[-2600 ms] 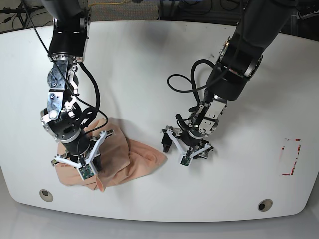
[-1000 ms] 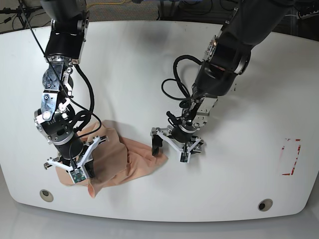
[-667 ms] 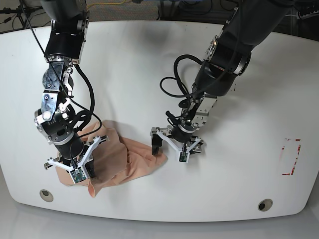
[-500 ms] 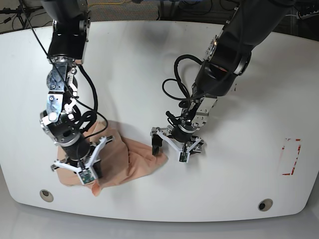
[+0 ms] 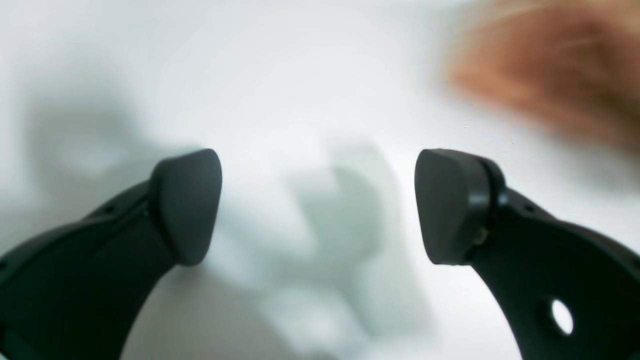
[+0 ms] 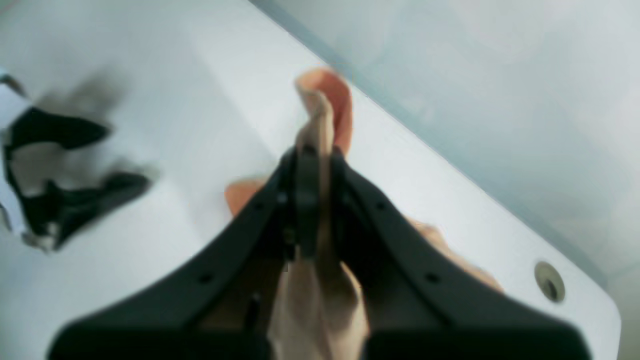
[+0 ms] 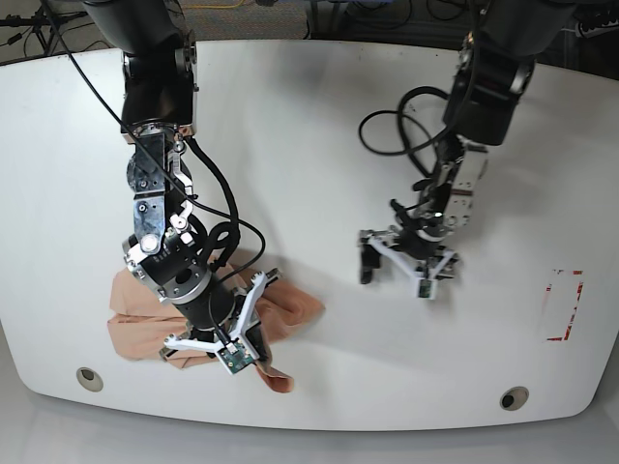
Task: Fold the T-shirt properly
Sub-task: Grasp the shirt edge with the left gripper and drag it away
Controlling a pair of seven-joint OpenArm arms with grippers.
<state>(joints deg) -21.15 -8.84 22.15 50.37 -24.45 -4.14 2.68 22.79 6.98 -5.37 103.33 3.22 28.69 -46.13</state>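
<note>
The peach T-shirt (image 7: 135,324) lies crumpled near the table's front left. My right gripper (image 7: 250,360) is shut on a fold of it and holds that fold well above the table. In the right wrist view the cloth (image 6: 325,100) pokes out past the closed gripper (image 6: 307,160). My left gripper (image 7: 401,274) is open and empty, low over bare table to the right of the shirt. In the left wrist view its gripper (image 5: 320,205) frames bare table, and the shirt (image 5: 550,85) is a blur at the top right.
The white table (image 7: 319,126) has a round hole at front left (image 7: 89,378) and one at front right (image 7: 514,397). A red tape mark (image 7: 563,304) is at the right. The front edge runs close below the shirt.
My right gripper has moved right toward the front edge, pulling a fold of the shirt with it. My left gripper has moved right, away from the shirt, and stays open.
</note>
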